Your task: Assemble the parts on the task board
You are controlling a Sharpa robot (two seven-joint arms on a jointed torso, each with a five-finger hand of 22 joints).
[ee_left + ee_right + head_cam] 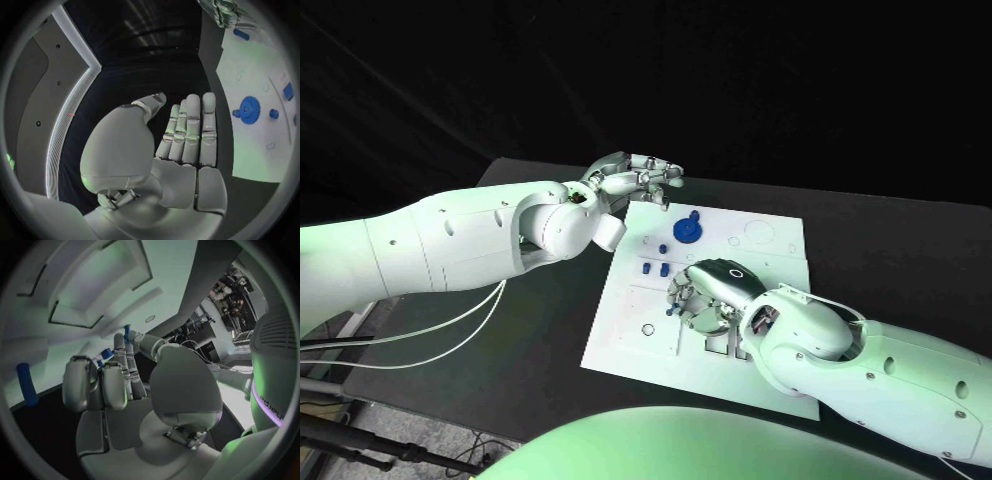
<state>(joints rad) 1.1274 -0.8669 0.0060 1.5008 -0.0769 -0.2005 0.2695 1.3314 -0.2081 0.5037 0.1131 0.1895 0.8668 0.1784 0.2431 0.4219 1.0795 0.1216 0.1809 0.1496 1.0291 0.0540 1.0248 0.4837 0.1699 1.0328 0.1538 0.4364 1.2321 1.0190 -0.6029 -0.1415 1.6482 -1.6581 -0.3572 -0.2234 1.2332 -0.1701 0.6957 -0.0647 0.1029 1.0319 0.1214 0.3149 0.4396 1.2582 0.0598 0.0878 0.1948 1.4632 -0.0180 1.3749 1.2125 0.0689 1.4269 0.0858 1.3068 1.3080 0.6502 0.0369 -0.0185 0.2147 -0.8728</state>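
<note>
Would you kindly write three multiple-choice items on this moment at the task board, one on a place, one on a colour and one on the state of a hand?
1. Where is the left hand?
A. At the far left corner of the task board
B. Flat on the board's middle
C. Off the table's near edge

2. What colour is the gear on the board?
A. Red
B. Blue
C. Yellow

3. What is the right hand doing?
A. Lying open beside the board
B. Holding a small blue part at its fingertips over the board
C. Gripping the gear

Answers: 1 A, the head view shows it at that corner; 2 B, the left wrist view shows it blue; 3 B, the right wrist view shows a blue piece between the fingertips.
</note>
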